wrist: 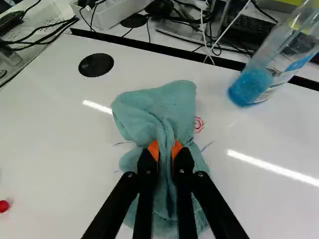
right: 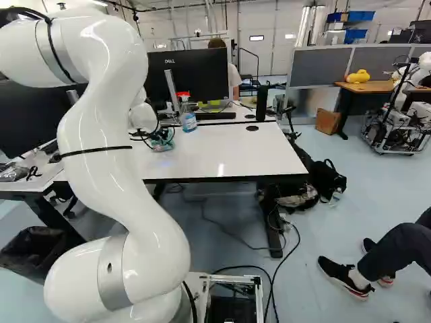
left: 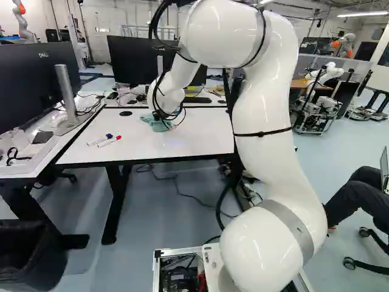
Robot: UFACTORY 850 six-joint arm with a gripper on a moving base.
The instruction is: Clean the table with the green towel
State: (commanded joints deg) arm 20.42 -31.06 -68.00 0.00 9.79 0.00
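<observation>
Beside your tool [wrist: 165, 150], clamped on the green towel [wrist: 154, 107], a red scribble [wrist: 199, 124] and blue stroke [wrist: 207, 146] await your wiping.

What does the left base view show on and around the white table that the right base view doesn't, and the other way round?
Only the left base view: a blue-capped marker and a red-capped marker on the table.
Only the right base view: a bottle of blue liquid on the table.
Both: the white table, the green towel on it, and the arm.
</observation>
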